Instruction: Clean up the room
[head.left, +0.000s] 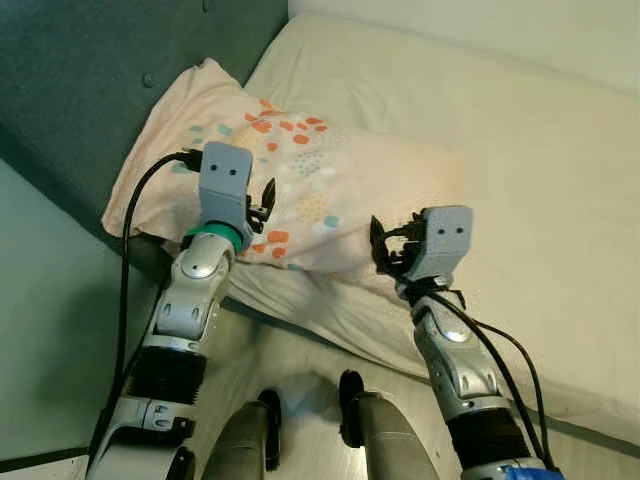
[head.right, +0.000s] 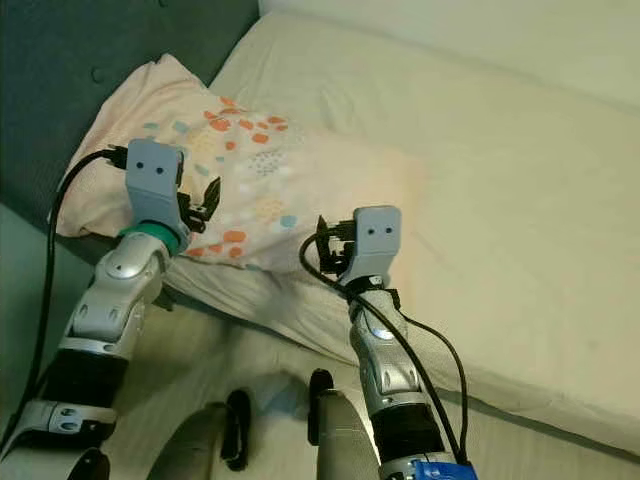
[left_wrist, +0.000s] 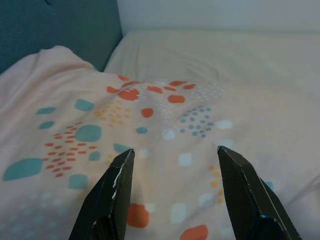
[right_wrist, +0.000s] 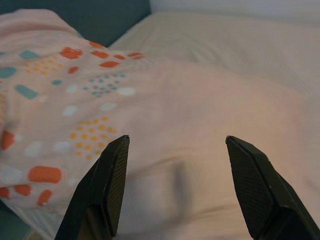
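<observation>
While my left claw (left_wrist: 172, 192) and right claw (right_wrist: 177, 187) hover released over the patterned pillow (head.left: 290, 190) at the bed's (head.left: 520, 150) near-left corner, uneven grips could drag it off the near edge.

Pillow (head.left: 300, 190): pale pink case, printed with orange, teal, yellow and white spots and dashes; pattern concentrated on the half toward the headboard, the far half nearly plain. Lies flat on the bed (head.left: 520, 160) at its head end, one corner up against the dark teal headboard (head.left: 90, 70), near long edge running along the mattress edge. Surface soft, mildly creased. Bed sheet is cream, smooth, with slight wrinkles.
</observation>
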